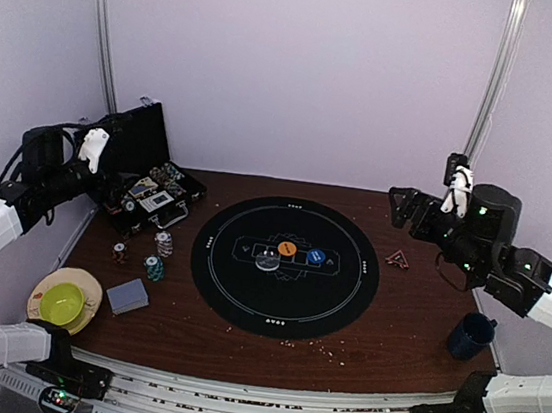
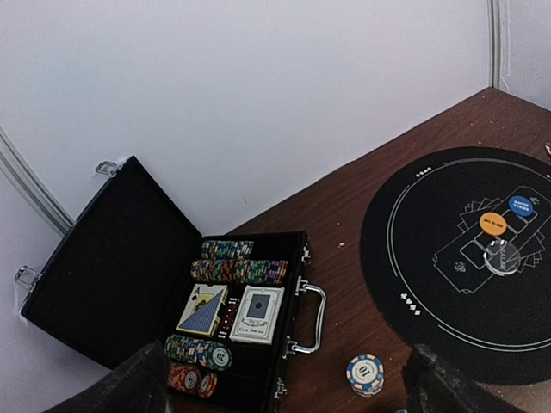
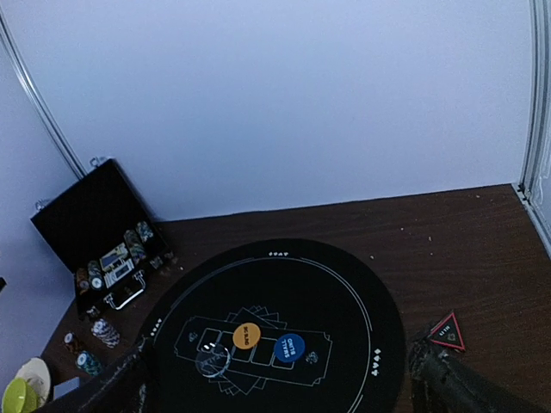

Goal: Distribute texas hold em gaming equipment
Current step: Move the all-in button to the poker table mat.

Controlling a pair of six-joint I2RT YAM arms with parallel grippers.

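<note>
A: Brown tabletop [image 1: 414, 314], white walls [image 1: 303, 69] all round. Where does the poker gear sit?

B: An orange disc [image 1: 287, 249], a blue disc [image 1: 316, 257] and a clear disc [image 1: 267, 261] lie at the centre of the round black mat [image 1: 346, 296]. Three small chip stacks [image 1: 164, 243] stand just off the mat's left edge, with a card deck [image 1: 127, 296] nearer the arms. More chips [image 2: 232, 269] and two card packs [image 2: 258, 314] sit in the open black case [image 2: 103, 258].

A: And the arms?

B: Above the case hovers the left gripper [image 2: 287, 379]; the right gripper [image 3: 277, 370] hangs raised off the mat's right side. Both are spread wide and hold nothing.

A: How far along?

B: Early, I'd judge. The discs are placed, but no chips or cards are at any seat, so most of the sharing-out is left.
</note>
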